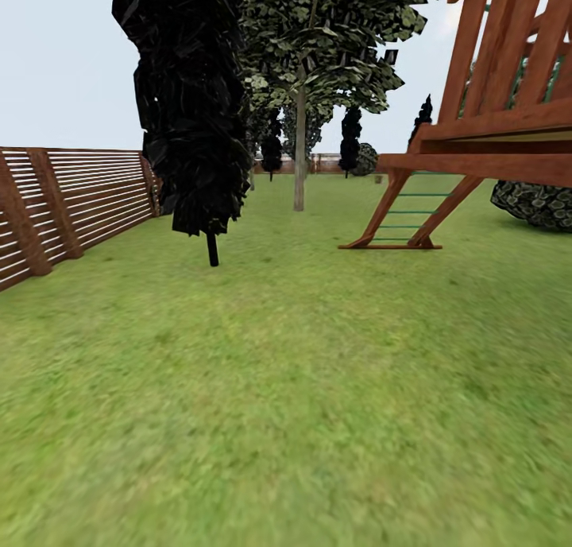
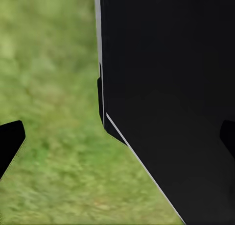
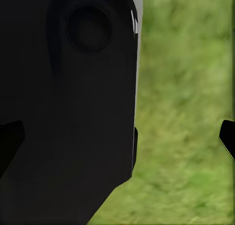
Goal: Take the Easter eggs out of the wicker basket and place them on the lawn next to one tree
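The lawn (image 1: 286,388) spreads out ahead as short green grass with yellowish patches. A tall tree (image 1: 299,157) with a bare grey trunk and a leafy crown stands far off at centre. The Easter eggs and the wicker basket are out of view. In the left wrist view my left gripper (image 2: 117,139) is open, its dark fingertips (image 2: 10,141) far apart, with a black part of the robot and grass behind them. My right gripper (image 3: 117,139) is open too, its fingertips (image 3: 227,137) spread wide with nothing held between them.
A dark narrow cypress (image 1: 195,110) stands nearer, left of the tree. A brown slatted fence (image 1: 71,201) runs along the left. A wooden play structure (image 1: 485,149) with a ladder (image 1: 405,213) rises at the right, a shrub (image 1: 540,201) behind it.
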